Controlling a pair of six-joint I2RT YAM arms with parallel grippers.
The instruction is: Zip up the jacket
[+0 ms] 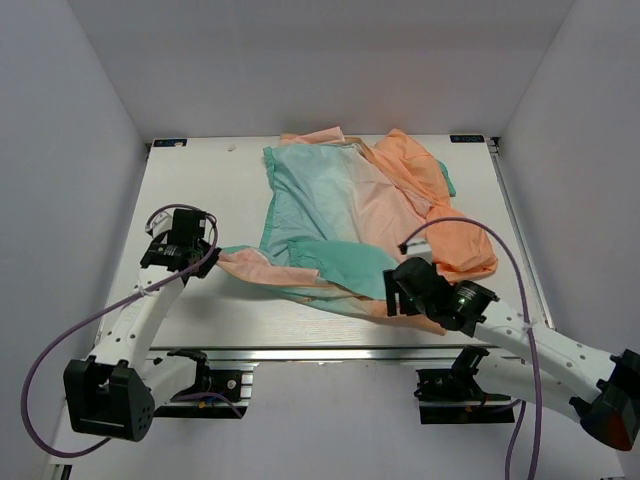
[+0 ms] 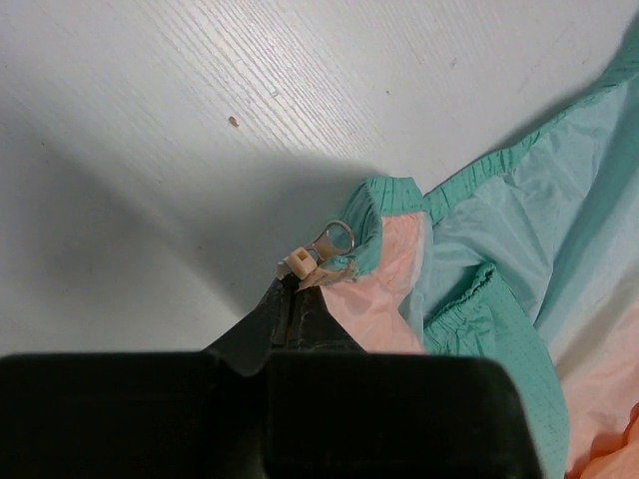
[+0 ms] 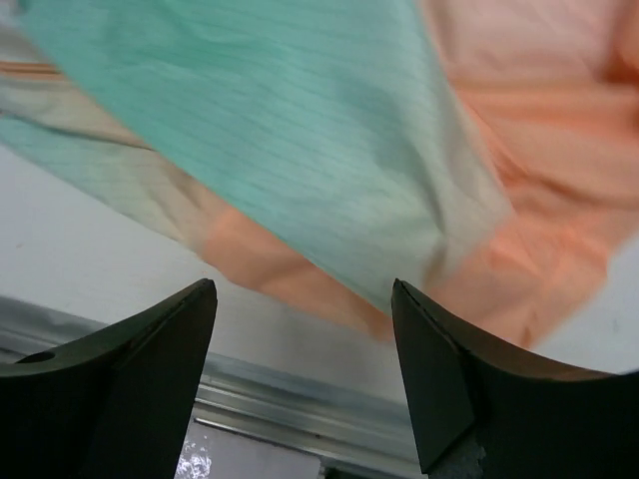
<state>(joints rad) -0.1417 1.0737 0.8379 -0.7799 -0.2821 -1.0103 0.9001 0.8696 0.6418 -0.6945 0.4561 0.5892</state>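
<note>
Jacket [image 1: 340,210] bunched on worktop [image 1: 210,180], centre-right of the top view. Left pincer [image 2: 300,289] nipped tight on its hem by the zipper pull [image 2: 336,237]; right pincer [image 3: 302,291] gaping wide, should clamp fabric and draw it taut.

your jacket [image 1: 340,215] sprawled on the tabletop [image 1: 200,180] from the middle out to the far right, one corner stretched off to the left, your left gripper [image 2: 295,289] right on that corner, zipper pull [image 2: 334,238] just past its tips, right gripper [image 1: 395,290] over the jacket's near right edge, close to the tabletop's front lip
</note>
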